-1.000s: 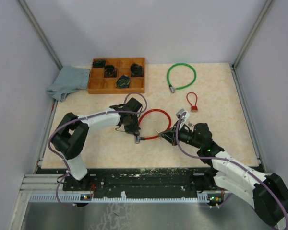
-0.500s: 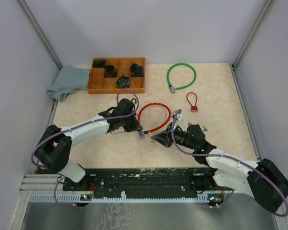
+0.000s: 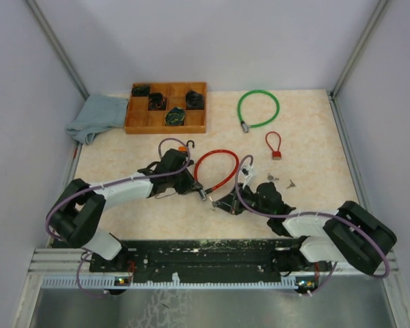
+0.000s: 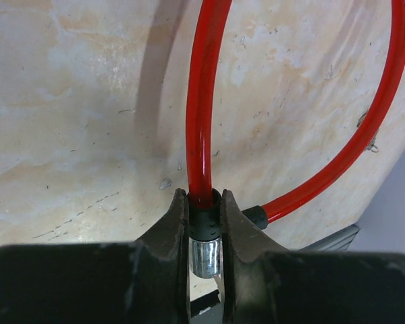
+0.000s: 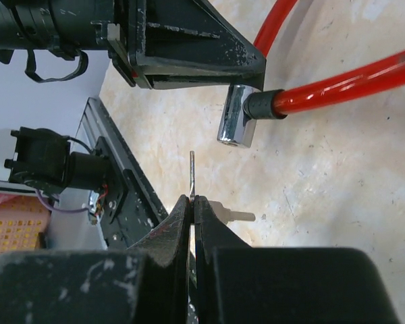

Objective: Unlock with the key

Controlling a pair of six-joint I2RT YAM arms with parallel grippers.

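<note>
A red cable lock [image 3: 219, 169] lies looped mid-table. My left gripper [image 3: 195, 186] is shut on its black collar and silver lock cylinder [image 4: 206, 253], seen between the fingers in the left wrist view. My right gripper [image 3: 222, 203] is shut on a thin metal key [image 5: 192, 174], its blade sticking out edge-on. The key tip sits a short way below and left of the silver cylinder [image 5: 235, 125] in the right wrist view, apart from it.
A green cable lock [image 3: 257, 108] and a small red padlock [image 3: 274, 145] lie at the back right. A wooden tray [image 3: 167, 108] with dark locks and a grey cloth [image 3: 96, 116] sit at the back left. Loose keys [image 3: 281, 182] lie behind my right arm.
My left arm has raised the lock end a little. My right gripper has moved left and down with the key, closing on the cylinder.
</note>
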